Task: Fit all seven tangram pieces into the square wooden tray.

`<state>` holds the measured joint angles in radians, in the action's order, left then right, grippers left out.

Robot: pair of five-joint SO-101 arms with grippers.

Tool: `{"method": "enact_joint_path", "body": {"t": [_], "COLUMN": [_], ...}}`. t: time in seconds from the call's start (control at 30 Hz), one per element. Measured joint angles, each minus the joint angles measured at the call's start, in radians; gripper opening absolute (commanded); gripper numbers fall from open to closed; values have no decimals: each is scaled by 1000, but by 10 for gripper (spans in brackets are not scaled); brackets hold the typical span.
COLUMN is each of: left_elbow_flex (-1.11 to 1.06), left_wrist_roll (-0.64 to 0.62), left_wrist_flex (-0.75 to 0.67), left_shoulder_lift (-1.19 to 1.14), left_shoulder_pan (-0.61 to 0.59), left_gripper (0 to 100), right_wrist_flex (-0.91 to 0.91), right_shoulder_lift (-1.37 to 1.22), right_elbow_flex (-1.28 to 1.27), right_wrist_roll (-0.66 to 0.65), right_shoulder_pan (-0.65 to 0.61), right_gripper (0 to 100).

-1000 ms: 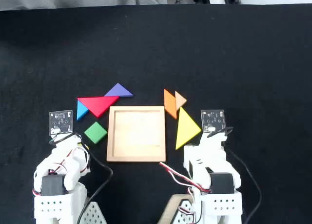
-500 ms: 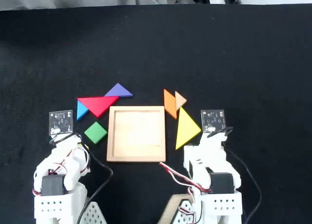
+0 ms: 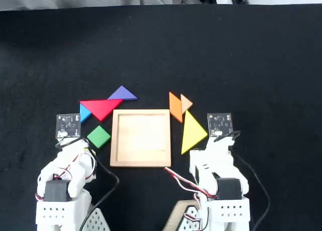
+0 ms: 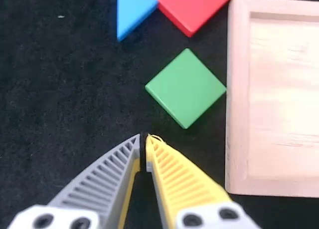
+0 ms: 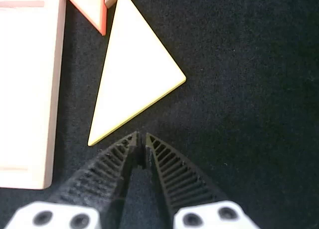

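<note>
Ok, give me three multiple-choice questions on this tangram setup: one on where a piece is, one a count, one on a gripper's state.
1. Where is the green square?
A) in the tray
B) outside the tray, next to its wall
C) stacked on another piece

2. How many pieces lie in the tray?
A) none
B) three
C) seven

3. How is the left gripper?
A) shut, empty
B) wide open
C) shut on a piece

Answers:
1 B, the square lies flat just outside the tray's wall.
2 A, the tray floor is bare wood.
3 A, its jaws meet at the tips with nothing between them.
</note>
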<state>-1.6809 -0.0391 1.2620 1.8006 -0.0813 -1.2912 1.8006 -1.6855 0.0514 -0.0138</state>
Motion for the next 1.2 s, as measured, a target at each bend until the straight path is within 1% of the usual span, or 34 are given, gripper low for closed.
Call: {"method": "enact_joint_path", "body": {"t": [0.1, 0.4, 0.57, 0.63, 0.8, 0.9, 1.03, 1.1, 1.17, 1.2], "left_elbow_flex": [0, 0, 0, 0, 0, 0, 0, 0, 0, 0], "left_wrist_roll": [0, 0, 0, -2, 0, 0, 0, 0, 41, 91], "left_wrist_flex": [0, 0, 0, 0, -2, -66, -152, -163, -178, -193], "left_shoulder_lift": [0, 0, 0, 0, 0, 0, 0, 0, 0, 0], "left_shoulder_pan": [2, 2, -75, -80, -84, -109, -213, -227, -227, -227], "left_gripper": [30, 30, 30, 30, 30, 30, 30, 38, 77, 102], "right_wrist_flex": [34, 299, 423, 459, 485, 488, 482, 454, 446, 446], "right_shoulder_lift": [0, 0, 0, 0, 0, 0, 0, 0, 0, 0], "right_elbow_flex": [0, 0, 0, 0, 0, 0, 0, 0, 0, 0], "right_wrist_roll": [0, 2, -2, -37, -210, -284, -299, -301, -301, -302], "right_shoulder_pan": [-12, -117, -120, -120, -146, -169, -163, -129, -109, -103], "right_gripper": [11, 12, 12, 12, 12, 12, 12, 12, 12, 12]}}
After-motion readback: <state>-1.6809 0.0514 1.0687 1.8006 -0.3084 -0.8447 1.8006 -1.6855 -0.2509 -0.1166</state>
